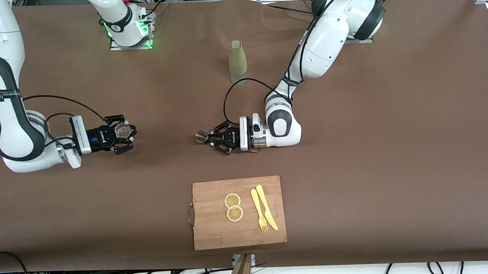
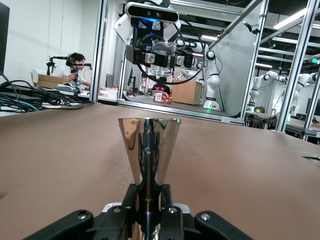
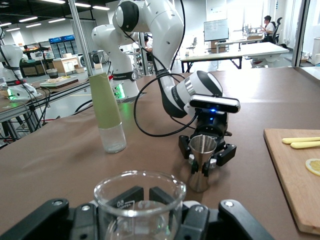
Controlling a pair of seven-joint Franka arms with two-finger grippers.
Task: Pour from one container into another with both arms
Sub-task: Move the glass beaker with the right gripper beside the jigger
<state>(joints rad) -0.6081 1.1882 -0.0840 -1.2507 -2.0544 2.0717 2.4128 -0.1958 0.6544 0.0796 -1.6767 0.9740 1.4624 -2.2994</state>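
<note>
My left gripper (image 1: pixel 211 138) is shut on the narrow waist of a metal jigger (image 1: pixel 202 136), which stands upright near the table's middle. The left wrist view shows the jigger's cone (image 2: pixel 149 145) rising between the fingers (image 2: pixel 131 197). At the right arm's end of the table, my right gripper (image 1: pixel 123 135) is shut on a clear glass beaker (image 1: pixel 122 129), held upright with its mouth up. The beaker's rim (image 3: pixel 140 189) fills the near part of the right wrist view, where the jigger (image 3: pixel 202 161) and the left gripper (image 3: pixel 207 159) show farther off. The two containers are well apart.
A bottle in a green sleeve (image 1: pixel 238 62) stands farther from the front camera than the jigger. A wooden cutting board (image 1: pixel 215 234) lies near the front edge, carrying two lemon slices (image 1: pixel 233 207) and a yellow fork and knife (image 1: pixel 263 210).
</note>
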